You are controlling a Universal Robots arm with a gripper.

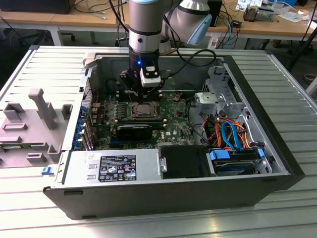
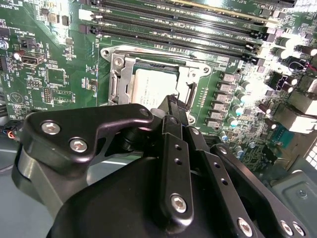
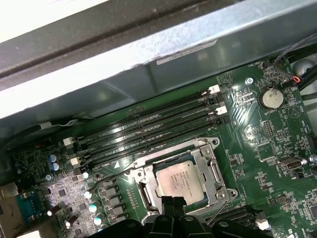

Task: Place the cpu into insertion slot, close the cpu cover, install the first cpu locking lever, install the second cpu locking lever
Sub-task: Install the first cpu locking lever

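Observation:
The cpu (image 3: 181, 181), a flat silver-grey square, lies in the socket on the green motherboard (image 1: 173, 124); it also shows in the second wrist view as the cpu (image 2: 152, 87). The cpu cover (image 3: 212, 171), a silver frame, lies down around it, seen again as the cpu cover (image 2: 119, 82). A thin wire locking lever (image 3: 220, 210) runs along one side of the socket. My gripper (image 3: 172, 202) hangs just above the socket's edge, fingers shut together with nothing between them. The exterior view shows my gripper (image 1: 144, 97) low inside the case, over the cpu (image 1: 143, 110).
Black memory slots (image 3: 148, 129) run beside the socket. The open computer case (image 1: 277, 163) has metal walls all round. A power supply (image 1: 114, 166) sits at the front. Drive bays with blue and orange cables (image 1: 230, 136) are on the exterior view's right, and a grey fixture (image 1: 29, 124) on its left.

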